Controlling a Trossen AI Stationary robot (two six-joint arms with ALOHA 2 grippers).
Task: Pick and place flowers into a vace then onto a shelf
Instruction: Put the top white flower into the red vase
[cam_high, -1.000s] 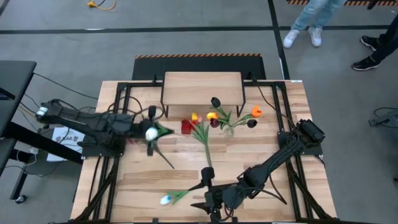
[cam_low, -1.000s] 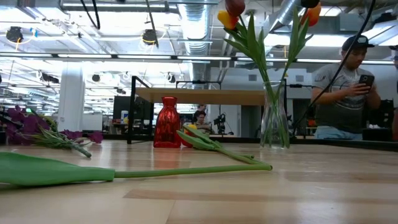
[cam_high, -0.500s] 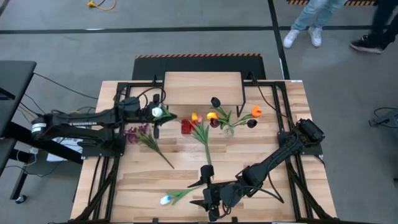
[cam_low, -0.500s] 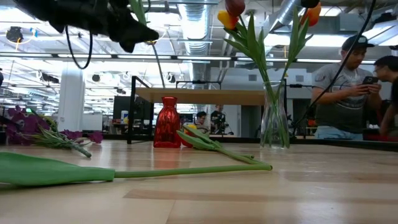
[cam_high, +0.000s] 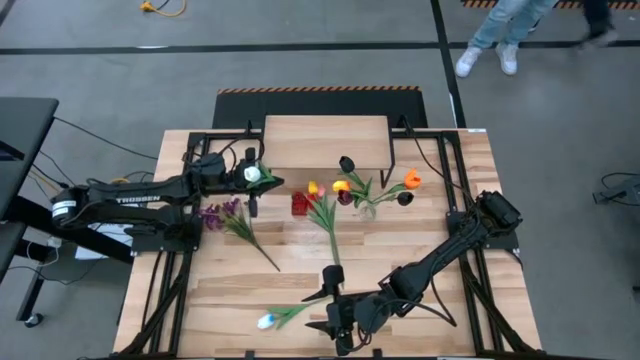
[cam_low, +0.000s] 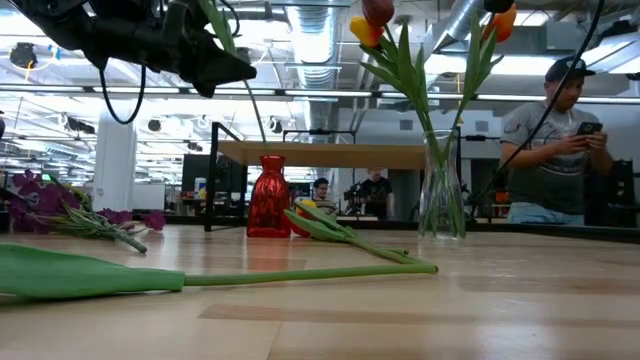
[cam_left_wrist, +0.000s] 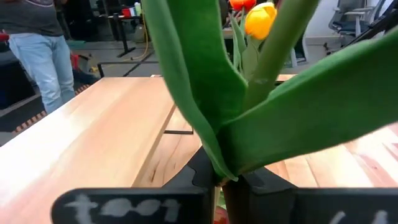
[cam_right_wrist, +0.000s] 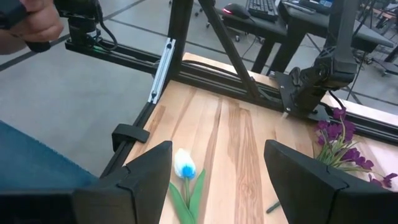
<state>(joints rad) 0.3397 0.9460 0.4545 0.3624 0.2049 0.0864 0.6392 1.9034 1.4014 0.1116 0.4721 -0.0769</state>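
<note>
the big wood table (cam_high: 420, 240) holds the little shelf (cam_high: 325, 140) at its far edge. my left gripper (cam_high: 250, 185) hangs near the shelf, pinching a white tulip (cam_high: 253, 175) by its green stem. my right gripper (cam_high: 335, 312) waits raised at the near edge, jaws spread wide, just beside a white-blue tulip (cam_high: 266, 321). purple blossoms (cam_high: 222, 212) lie flat on the table.

A person (cam_low: 552, 150) holding a phone (cam_low: 588, 128) stands beyond the wooden table (cam_high: 440, 230).
</note>
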